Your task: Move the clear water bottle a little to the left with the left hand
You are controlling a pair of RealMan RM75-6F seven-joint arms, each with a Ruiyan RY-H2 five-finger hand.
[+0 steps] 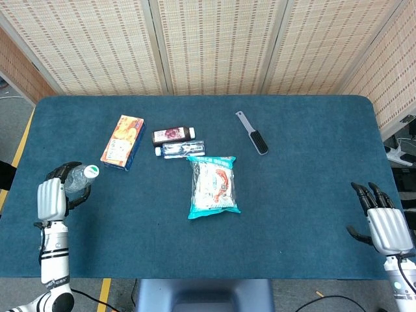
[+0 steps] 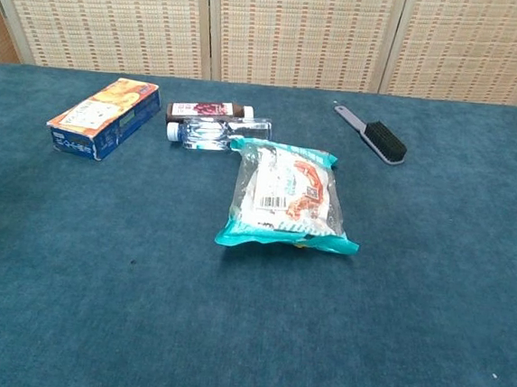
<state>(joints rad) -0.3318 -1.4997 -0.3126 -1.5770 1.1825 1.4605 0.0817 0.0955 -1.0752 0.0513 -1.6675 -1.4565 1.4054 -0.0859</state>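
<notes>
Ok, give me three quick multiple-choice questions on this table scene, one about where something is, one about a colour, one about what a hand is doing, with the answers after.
1. Where does the snack bag lie?
A. near the table's middle
B. at the far right edge
C. on the orange box

2. What colour is the clear water bottle's cap?
A. red
B. white
C. black

3. What is the left hand doing?
A. resting open on the table
B. holding the clear water bottle
C. pressing on the brush

Answers:
1 A: it lies just below the two small bottles.
2 B: the clear water bottle shows a white cap with a green mark in the head view.
3 B: the left hand is wrapped around the bottle near the table's left edge.
</notes>
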